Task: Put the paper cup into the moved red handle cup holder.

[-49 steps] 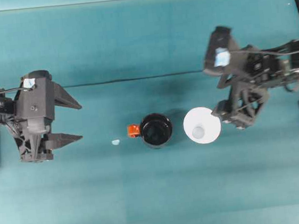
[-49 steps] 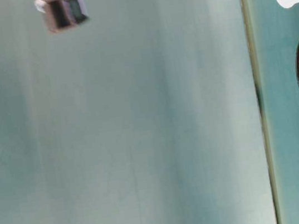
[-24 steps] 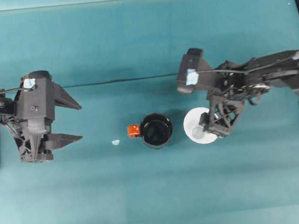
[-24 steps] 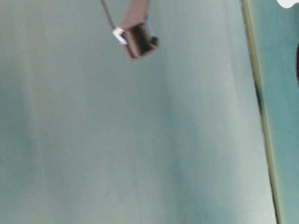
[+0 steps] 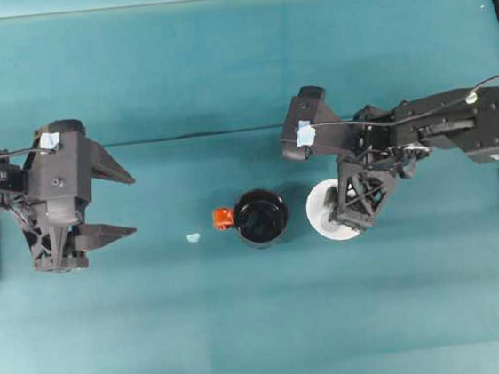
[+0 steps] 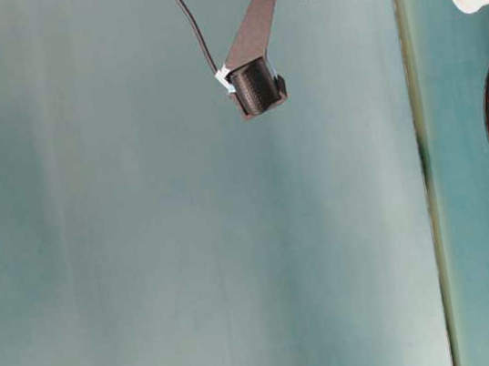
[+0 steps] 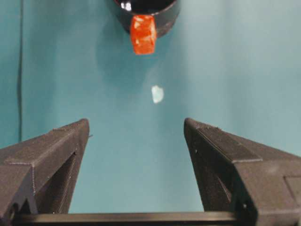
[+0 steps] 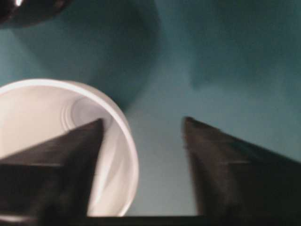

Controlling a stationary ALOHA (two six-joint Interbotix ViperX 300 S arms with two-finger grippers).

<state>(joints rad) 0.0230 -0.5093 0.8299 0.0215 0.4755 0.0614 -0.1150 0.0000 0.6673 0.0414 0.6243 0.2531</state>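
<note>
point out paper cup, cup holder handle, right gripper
paper cup [image 5: 322,215]: overhead view, bare part of its white rim.
red handle [image 5: 223,217] of the cup holder [image 5: 261,218]: overhead view, middle of the tab.
right gripper [image 8: 141,155]: right wrist view, midway between the fingertips straddling the cup's rim.

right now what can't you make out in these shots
- Paper cup: in the overhead view the right gripper covers its right side; the table-level view's edge cuts it.
- Red handle cup holder: cut by the left wrist view's top edge.
- Pale scrap: too small to identify.

Right gripper [image 8: 141,165] spread, one finger inside paper cup [image 8: 28,117] rim.
</note>
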